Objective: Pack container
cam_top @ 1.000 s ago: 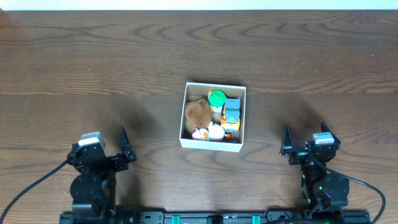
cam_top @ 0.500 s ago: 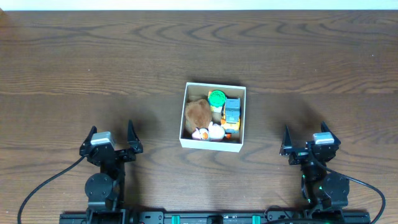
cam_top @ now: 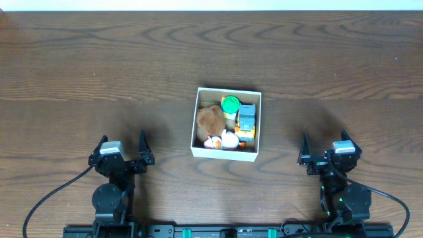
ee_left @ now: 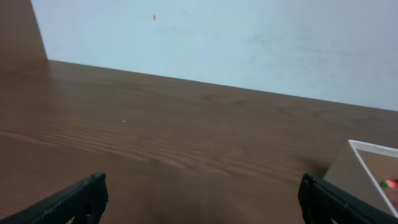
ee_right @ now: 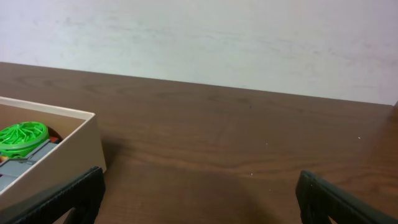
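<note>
My left pincer [cam_top: 123,141] and right pincer [cam_top: 324,140] gape wide, both empty. The square white-walled cardboard container [cam_top: 225,155] holds small toys [cam_top: 228,122], maybe four.

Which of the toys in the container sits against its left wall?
The brown fuzzy toy, filling the left side of the container. The green round toy, blue-and-yellow vehicle and white toy lie further right.

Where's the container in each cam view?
Overhead: container at centre of the table.
Left wrist: container low at the right edge, only a corner showing.
Right wrist: container lower left, cut off by the frame, green toy inside.
Shared landmark: the table's far edge against the pale wall.
</note>
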